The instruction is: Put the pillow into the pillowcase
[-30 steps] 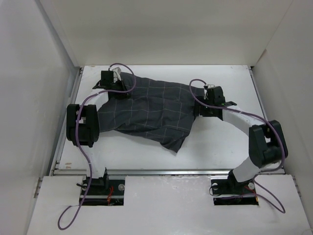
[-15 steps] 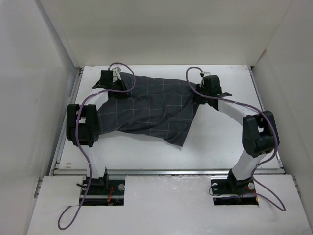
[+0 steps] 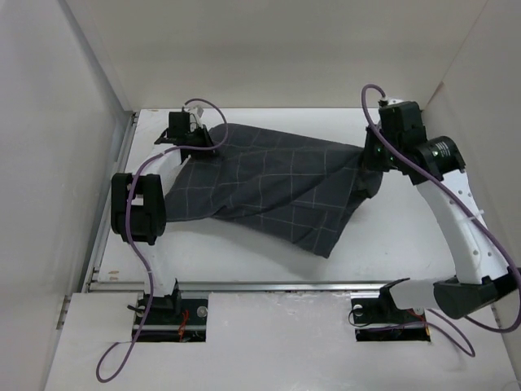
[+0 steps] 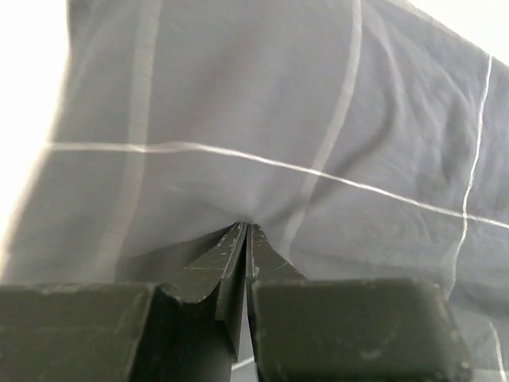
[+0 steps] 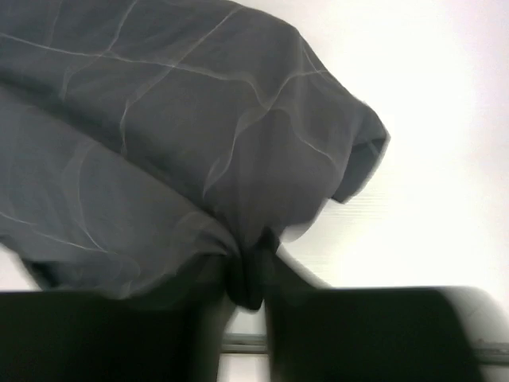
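The dark grey-navy checked pillowcase is stretched across the back of the table between my two grippers. My left gripper is shut on its far left corner; in the left wrist view the fabric is pinched between the closed jaws of the left gripper. My right gripper is shut on the right edge and holds it raised at the far right; the right wrist view shows the cloth bunched in the right gripper. A loose lower corner hangs toward the front. The pillow is out of view.
White walls enclose the table on the left, back and right. Purple cables run along both arms. The metal rail marks the table's near edge.
My right arm has swung far to the right and risen, pulling the pillowcase's right edge with it and stretching the fabric wider. The left gripper has stayed in place.
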`<state>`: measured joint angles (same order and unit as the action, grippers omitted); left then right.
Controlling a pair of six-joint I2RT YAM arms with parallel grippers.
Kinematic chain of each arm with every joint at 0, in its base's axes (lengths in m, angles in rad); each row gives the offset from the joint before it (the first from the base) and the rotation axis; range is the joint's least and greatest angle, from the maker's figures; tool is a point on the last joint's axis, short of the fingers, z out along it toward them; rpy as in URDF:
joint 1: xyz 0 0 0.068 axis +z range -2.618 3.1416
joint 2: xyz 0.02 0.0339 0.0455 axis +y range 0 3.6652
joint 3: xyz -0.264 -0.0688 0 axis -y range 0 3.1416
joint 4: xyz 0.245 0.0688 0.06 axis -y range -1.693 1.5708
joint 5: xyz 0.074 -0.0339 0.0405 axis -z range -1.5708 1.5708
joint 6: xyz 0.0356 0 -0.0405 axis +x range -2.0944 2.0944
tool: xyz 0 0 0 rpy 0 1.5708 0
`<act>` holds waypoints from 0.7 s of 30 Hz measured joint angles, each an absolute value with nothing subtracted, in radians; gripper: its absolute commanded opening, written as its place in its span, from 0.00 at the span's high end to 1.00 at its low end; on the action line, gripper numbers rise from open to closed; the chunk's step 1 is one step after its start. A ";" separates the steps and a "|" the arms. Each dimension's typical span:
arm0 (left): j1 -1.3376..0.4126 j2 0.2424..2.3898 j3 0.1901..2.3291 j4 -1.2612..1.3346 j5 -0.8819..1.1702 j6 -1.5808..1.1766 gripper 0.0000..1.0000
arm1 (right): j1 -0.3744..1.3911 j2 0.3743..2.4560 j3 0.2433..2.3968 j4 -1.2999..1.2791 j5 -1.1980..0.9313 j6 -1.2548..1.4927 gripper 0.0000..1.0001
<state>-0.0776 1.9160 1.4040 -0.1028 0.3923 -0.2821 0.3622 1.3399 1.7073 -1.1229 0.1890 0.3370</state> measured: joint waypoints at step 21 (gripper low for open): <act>-0.079 1.892 1.407 -0.114 0.392 -0.275 0.94 | 0.235 1.085 1.042 -1.068 0.130 0.484 0.39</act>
<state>-0.0788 1.8915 1.4071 -0.1143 0.3920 -0.2749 0.2348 1.0851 1.0416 -1.0676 0.1295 0.4835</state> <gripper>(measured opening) 0.055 0.656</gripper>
